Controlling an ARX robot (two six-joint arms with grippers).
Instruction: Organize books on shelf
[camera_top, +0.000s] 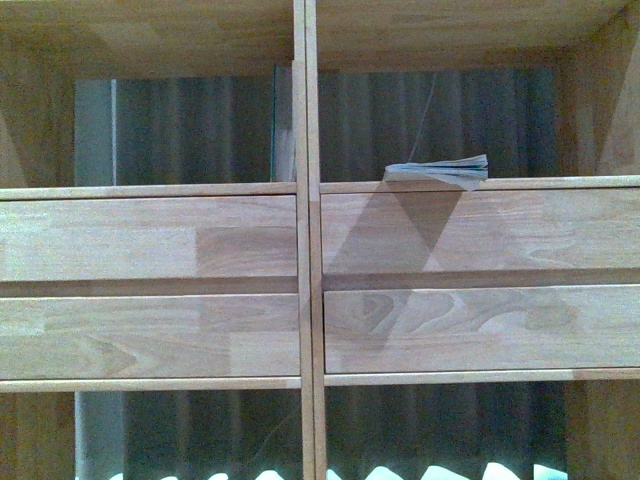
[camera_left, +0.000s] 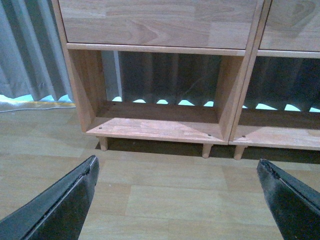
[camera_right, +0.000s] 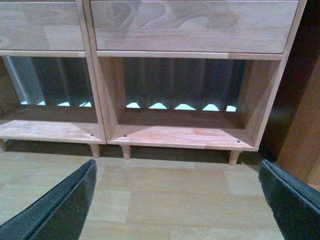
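Note:
The light-wood shelf fills the front view, with four drawer fronts across its middle. A thin white book lies flat in the upper right compartment, its pages toward me. A teal book stands upright in the upper left compartment against the centre divider. Neither arm shows in the front view. My left gripper is open and empty above the wood floor, facing the shelf's bottom left compartment. My right gripper is open and empty above the floor, facing the bottom right compartment.
Grey curtains hang behind the open-backed shelf, with light under their hem. A darker wooden panel stands beside the shelf's right side. The shelf rests on short legs on a pale plank floor.

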